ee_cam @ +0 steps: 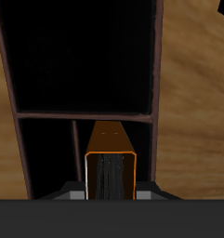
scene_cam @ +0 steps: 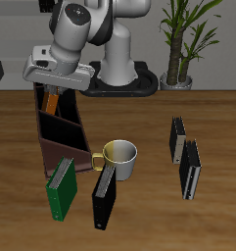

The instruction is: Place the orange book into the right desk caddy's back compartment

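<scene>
Jaws (ee_cam: 111, 191): clamped on the orange book (ee_cam: 111, 149) at its upper end, one finger on each flat face; the gap between the fingers equals the book's thickness. In the exterior view the gripper body (scene_cam: 59, 71) hangs over the far end of the caddy, and the fingers themselves show just under it, at the top of the book.

Orange book: slim, bright orange, held upright on end. The wrist view looks down its length, with the dark grey page edge framed by the orange covers. Its lower part stands inside the back compartment (ee_cam: 48, 158) of the right desk caddy (scene_cam: 66, 132), between the compartment walls (whether it touches the compartment floor cannot be told). In the exterior view a strip of orange (scene_cam: 52, 99) shows just under the gripper, inside the caddy's far end.

Right desk caddy: long dark maroon box, open on top, split by dividers (ee_cam: 85, 116) into 3 sections. The next section (ee_cam: 81, 56) shows dark.

Other items on the wooden counter (scene_cam: 149, 225):
- 1 green book (scene_cam: 60, 189), standing upright at the caddy's near end.
- 1 white mug with yellow handle (scene_cam: 118, 158), beside the caddy.
- 1 black book (scene_cam: 105, 197), in front of the mug.
- 2 more black books (scene_cam: 177, 138) (scene_cam: 190, 169), well apart from the caddy.
</scene>
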{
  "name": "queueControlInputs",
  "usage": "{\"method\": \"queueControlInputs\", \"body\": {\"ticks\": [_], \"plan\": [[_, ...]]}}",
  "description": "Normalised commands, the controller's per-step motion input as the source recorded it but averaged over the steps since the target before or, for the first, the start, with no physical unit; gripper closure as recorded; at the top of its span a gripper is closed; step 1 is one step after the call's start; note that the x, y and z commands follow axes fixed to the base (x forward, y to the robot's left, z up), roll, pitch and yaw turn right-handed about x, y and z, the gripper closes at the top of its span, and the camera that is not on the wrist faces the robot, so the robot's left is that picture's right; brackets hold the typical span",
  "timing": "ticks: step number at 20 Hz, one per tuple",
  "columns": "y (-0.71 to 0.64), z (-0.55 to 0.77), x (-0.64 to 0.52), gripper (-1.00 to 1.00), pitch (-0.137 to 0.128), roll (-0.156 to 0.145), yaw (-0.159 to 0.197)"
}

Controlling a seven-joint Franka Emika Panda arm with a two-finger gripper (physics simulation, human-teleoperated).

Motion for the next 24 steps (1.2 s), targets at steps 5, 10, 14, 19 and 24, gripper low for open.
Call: {"method": "queueControlInputs", "body": {"ticks": [5, 10, 14, 19, 24], "plan": [[-0.03, -0.2, 0.05, 1.0, 0.023, -0.001, 0.003], [-0.11, -0.19, 0.02, 1.0, 0.03, -0.003, -0.025], [-0.04, -0.02, 0.02, -1.0, 0.03, 0.017, -0.04], [0.0, 0.1, -0.07, -1.0, -0.015, 0.004, -0.019], [0.04, 0.1, -0.02, -1.0, -0.012, 0.003, 0.0]]}}
